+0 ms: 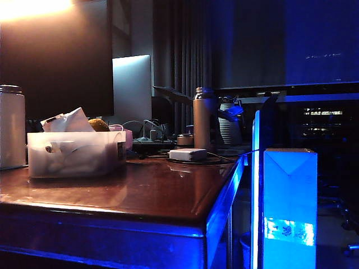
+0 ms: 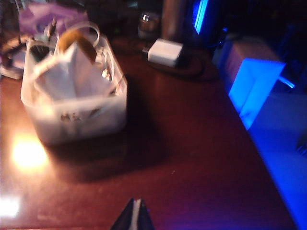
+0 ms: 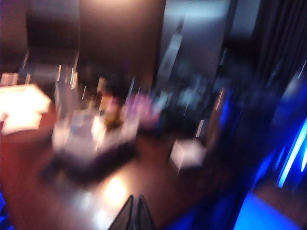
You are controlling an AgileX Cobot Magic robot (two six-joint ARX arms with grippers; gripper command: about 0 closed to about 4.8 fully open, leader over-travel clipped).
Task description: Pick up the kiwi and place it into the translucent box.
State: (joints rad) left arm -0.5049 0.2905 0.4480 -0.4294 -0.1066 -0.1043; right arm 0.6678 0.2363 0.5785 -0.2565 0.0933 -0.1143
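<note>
A: Report the kiwi position.

B: The kiwi sits in the box, at its back edge, resting on the crumpled white paper. The left wrist view confirms it: brown skin showing above the paper at the far side of the box.

A: Box position?

B: On the dark wood table, toward its left side in the exterior view. A white cylinder stands just beside it on the left. A small white adapter lies farther back on the table, well apart from the box.

A: Left gripper status?

B: Tips pressed together, nothing between them. It hangs above bare table, near the front edge, apart from the box.

A: Right gripper status?

B: Tips likewise together, empty. The right wrist view is heavily blurred; the box reads only as a pale smear on the table, away from the gripper.

A: Other items?

B: A glowing blue carton stands off the table's right corner. Neither arm appears in the exterior view.
</note>
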